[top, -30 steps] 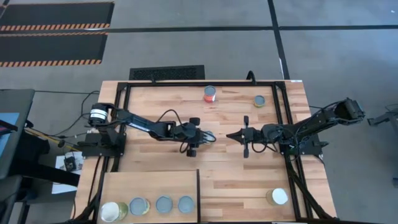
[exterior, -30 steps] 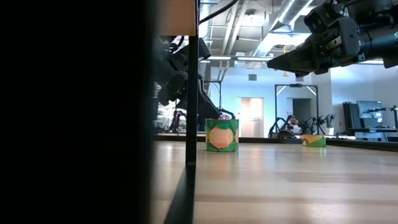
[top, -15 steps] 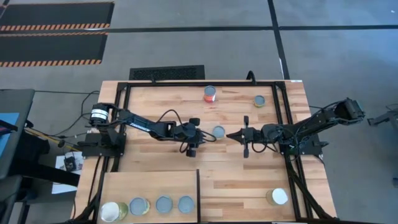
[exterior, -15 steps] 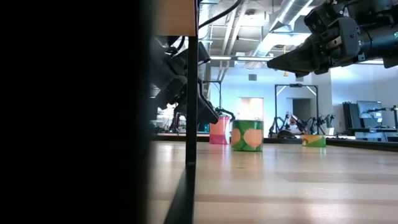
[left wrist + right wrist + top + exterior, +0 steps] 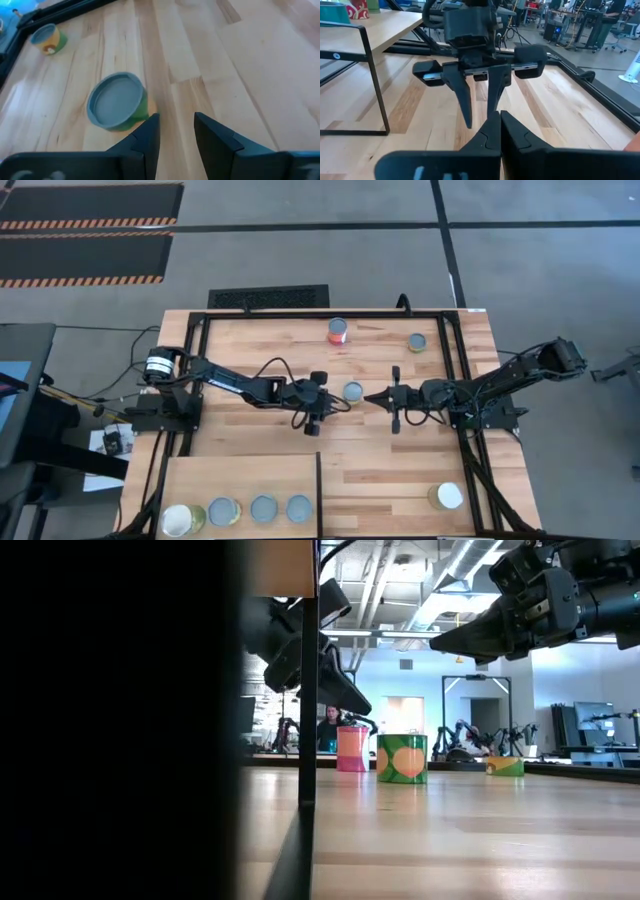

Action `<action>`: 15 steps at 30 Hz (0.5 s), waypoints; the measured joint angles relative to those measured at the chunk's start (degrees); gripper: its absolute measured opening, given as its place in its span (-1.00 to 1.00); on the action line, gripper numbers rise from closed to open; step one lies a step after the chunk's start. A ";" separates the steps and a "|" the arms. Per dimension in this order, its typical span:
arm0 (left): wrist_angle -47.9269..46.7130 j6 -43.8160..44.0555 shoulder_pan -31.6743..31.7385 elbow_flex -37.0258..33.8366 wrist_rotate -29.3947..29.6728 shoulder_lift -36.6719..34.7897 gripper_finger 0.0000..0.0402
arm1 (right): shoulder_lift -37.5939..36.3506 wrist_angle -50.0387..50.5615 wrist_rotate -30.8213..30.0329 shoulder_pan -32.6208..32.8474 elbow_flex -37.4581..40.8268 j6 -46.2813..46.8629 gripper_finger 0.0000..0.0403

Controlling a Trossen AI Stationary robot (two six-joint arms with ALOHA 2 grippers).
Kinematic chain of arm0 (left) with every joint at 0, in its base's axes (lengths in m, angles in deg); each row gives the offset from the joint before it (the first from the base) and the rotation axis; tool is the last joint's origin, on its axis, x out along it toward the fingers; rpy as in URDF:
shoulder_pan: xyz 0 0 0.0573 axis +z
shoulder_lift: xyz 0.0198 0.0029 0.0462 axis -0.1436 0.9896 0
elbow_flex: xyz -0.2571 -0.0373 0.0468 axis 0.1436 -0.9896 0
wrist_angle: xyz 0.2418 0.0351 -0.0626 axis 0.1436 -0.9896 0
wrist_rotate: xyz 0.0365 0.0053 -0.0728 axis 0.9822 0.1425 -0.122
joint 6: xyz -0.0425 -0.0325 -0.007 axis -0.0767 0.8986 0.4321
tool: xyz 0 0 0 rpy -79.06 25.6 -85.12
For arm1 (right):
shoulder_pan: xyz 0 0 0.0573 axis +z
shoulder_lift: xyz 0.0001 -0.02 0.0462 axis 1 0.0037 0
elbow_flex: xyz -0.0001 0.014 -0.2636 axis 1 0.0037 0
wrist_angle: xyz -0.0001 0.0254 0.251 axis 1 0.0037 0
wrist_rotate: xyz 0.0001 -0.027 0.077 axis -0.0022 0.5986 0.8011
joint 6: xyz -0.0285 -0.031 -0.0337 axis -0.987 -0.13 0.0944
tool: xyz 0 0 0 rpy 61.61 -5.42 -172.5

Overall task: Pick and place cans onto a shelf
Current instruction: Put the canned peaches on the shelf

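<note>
The green can [image 5: 352, 391] stands upright in the middle of the table [image 5: 400, 470], just beside the left gripper [image 5: 333, 401], whose fingers are apart and empty. It looks rigid and smooth — better held across its round side. The right gripper [image 5: 374, 399] waits nearby, fingers pressed together.

Four cans [image 5: 239, 510] sit in a row on the shelf [image 5: 240, 470] at the bench's [image 5: 380, 470] near left corner. One can [image 5: 352, 391] stands mid-bench between the left hand [image 5: 335, 402] and right hand [image 5: 372, 398]. Two cans [image 5: 338, 331] stand at the far edge, another [image 5: 447, 496] near right.
</note>
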 joint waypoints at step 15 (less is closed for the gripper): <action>0.07 3.32 2.42 0.22 -2.99 -0.01 -0.45 | 0.00 4.95 -0.46 -0.09 0.00 1.42 -0.95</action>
